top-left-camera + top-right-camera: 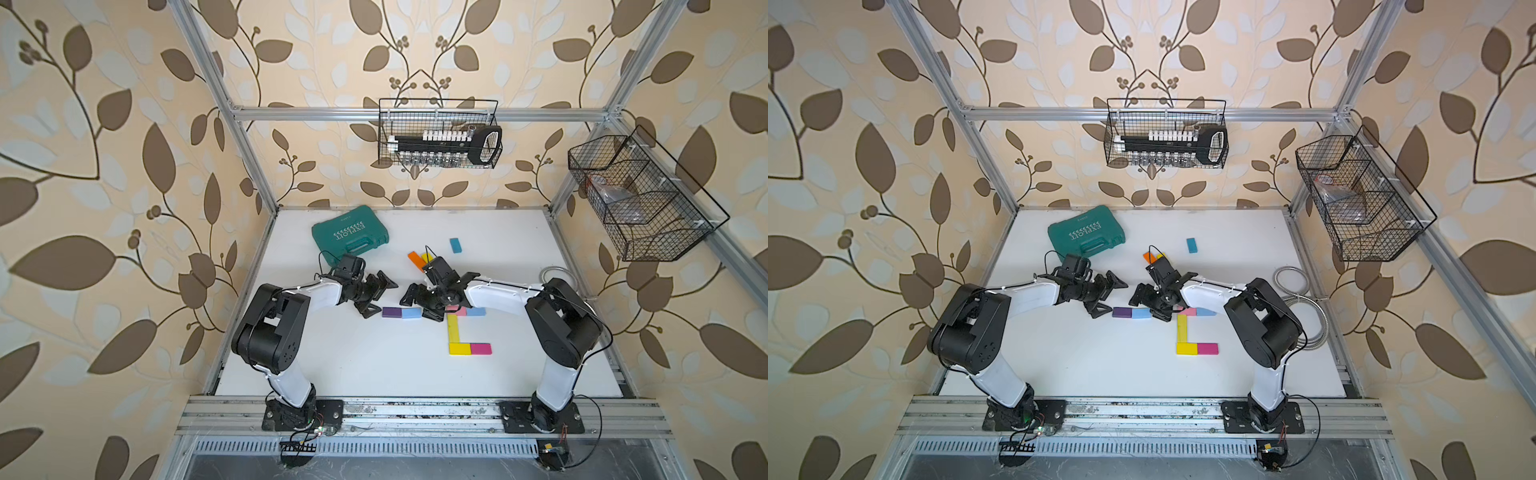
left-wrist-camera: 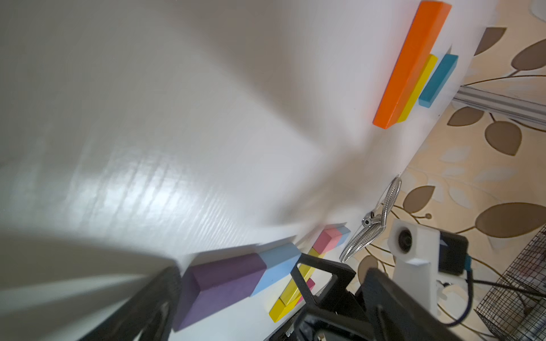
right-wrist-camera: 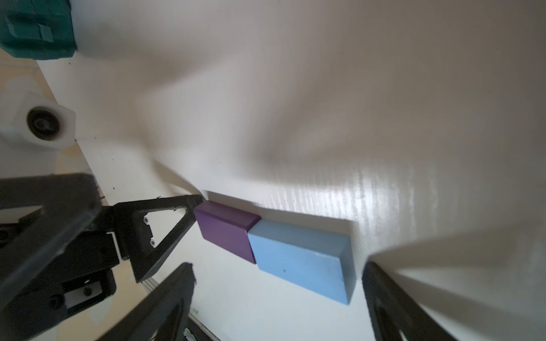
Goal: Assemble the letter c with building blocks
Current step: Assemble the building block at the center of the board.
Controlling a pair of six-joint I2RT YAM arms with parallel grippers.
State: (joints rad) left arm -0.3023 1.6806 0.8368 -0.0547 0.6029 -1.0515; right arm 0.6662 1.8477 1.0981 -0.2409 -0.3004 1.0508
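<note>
A purple block [image 1: 391, 312] and a light blue block [image 1: 411, 313] lie end to end at mid-table. My left gripper [image 1: 380, 297] is open, one fingertip by the purple block's outer end [image 3: 226, 233]; whether they touch I cannot tell. My right gripper [image 1: 419, 305] is open and empty, with the light blue block [image 3: 301, 265] just ahead of its gap [image 3: 277, 313]. To the right, a pink block [image 1: 460, 311], another light blue one [image 1: 476, 311], a long yellow one [image 1: 453, 328], a short yellow one [image 1: 459, 349] and a magenta one [image 1: 481, 348] form a C outline. The right arm partly hides the pink block.
An orange block [image 1: 414, 261] and a yellow one [image 1: 427, 257] lie side by side behind the right gripper, a teal block [image 1: 455, 245] farther back. A green plastic case [image 1: 350, 235] sits at the back left. A metal hose [image 1: 1304, 299] lies along the table's right edge.
</note>
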